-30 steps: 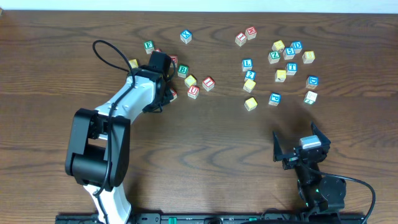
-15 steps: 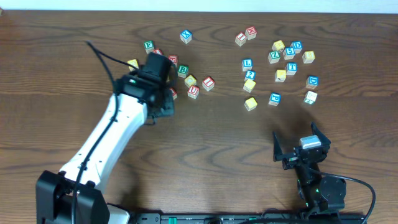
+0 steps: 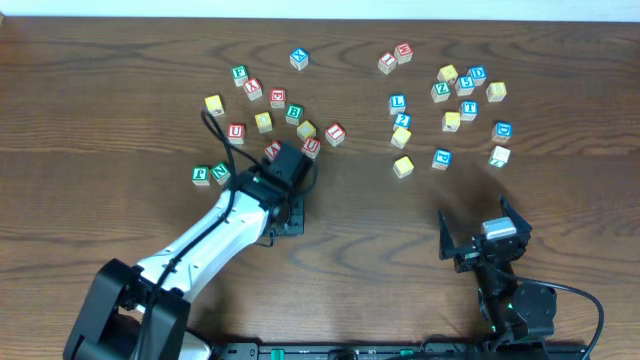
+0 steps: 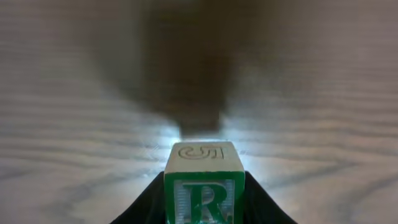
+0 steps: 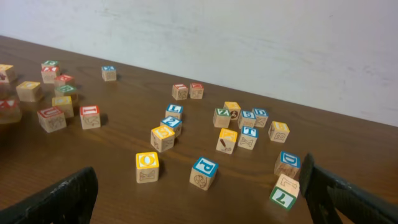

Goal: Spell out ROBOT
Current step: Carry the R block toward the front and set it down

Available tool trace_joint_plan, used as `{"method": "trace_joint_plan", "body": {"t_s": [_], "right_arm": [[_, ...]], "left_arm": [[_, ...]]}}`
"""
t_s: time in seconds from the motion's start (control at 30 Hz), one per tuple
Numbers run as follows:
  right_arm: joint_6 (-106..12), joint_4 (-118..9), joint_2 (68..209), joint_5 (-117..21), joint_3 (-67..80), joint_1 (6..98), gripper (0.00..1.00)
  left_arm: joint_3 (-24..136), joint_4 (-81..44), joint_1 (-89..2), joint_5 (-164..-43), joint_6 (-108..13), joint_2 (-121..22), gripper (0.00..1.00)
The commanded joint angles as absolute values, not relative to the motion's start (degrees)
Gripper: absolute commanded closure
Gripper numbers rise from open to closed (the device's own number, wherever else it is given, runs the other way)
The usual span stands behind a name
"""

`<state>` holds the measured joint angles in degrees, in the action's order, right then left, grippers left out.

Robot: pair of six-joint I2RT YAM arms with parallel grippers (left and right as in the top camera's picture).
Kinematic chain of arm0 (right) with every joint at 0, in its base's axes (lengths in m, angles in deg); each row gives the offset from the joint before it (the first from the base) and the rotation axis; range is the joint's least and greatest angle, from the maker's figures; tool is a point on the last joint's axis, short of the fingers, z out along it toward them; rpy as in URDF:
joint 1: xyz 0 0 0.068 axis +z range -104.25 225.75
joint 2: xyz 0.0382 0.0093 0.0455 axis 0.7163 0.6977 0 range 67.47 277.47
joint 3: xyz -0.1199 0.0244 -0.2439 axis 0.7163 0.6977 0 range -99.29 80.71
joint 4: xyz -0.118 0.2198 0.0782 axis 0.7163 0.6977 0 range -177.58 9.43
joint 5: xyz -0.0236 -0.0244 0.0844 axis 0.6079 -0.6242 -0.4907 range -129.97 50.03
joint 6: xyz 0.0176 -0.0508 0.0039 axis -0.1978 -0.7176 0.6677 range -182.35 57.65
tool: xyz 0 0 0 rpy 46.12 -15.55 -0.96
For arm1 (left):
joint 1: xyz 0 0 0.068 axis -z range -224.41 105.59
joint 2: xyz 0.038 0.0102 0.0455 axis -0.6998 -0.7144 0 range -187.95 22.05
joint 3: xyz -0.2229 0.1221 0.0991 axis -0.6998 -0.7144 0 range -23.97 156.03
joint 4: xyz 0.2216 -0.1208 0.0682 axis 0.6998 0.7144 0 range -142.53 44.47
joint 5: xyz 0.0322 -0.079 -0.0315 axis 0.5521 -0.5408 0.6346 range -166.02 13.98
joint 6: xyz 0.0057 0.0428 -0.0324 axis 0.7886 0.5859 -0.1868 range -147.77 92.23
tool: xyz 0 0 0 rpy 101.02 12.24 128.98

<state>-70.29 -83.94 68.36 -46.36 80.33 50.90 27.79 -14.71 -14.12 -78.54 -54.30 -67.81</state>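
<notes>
My left gripper [image 4: 204, 202] is shut on the green-faced R cube [image 4: 204, 186], its dark fingers [image 4: 146, 202] on both sides of it, over bare wood. In the overhead view this gripper [image 3: 288, 214] sits just in front of the left cluster and hides the R. The green B cube [image 3: 293, 113] lies in that cluster. A yellow O cube [image 3: 403, 166] [image 5: 148, 167] and the blue T cube [image 3: 469, 109] [image 5: 249, 137] lie on the right, near another yellow cube [image 3: 401, 137]. My right gripper [image 3: 485, 240] [image 5: 199, 199] stands open and empty at the front right.
Red-lettered cubes [image 3: 311, 147] crowd the left cluster. Two green cubes [image 3: 211, 174] lie left of my left arm. On the right are several blue, yellow and green cubes, among them a blue P [image 5: 204, 172] and a green 7 [image 5: 283, 196]. A white wall [image 5: 249, 37] backs the table.
My left arm has swung from the left cluster toward the table's front with the R cube in its jaws, uncovering the cubes it hid. The right arm has stayed still.
</notes>
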Motion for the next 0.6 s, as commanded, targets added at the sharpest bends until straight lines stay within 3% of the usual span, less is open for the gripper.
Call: {"method": "trace_joint_plan", "body": {"t_s": [0.0, 0.57], "right_arm": [[-69.7, -83.7, 68.1, -46.1, 80.4, 51.1, 0.01], [-69.7, -83.7, 68.1, -46.1, 80.4, 51.1, 0.01]], "left_arm": [[24.9, -16.7, -14.1, -80.0, -57.0, -65.2, 0.92], [25.0, -23.6, -14.1, -75.3, -52.3, -66.2, 0.92]]}}
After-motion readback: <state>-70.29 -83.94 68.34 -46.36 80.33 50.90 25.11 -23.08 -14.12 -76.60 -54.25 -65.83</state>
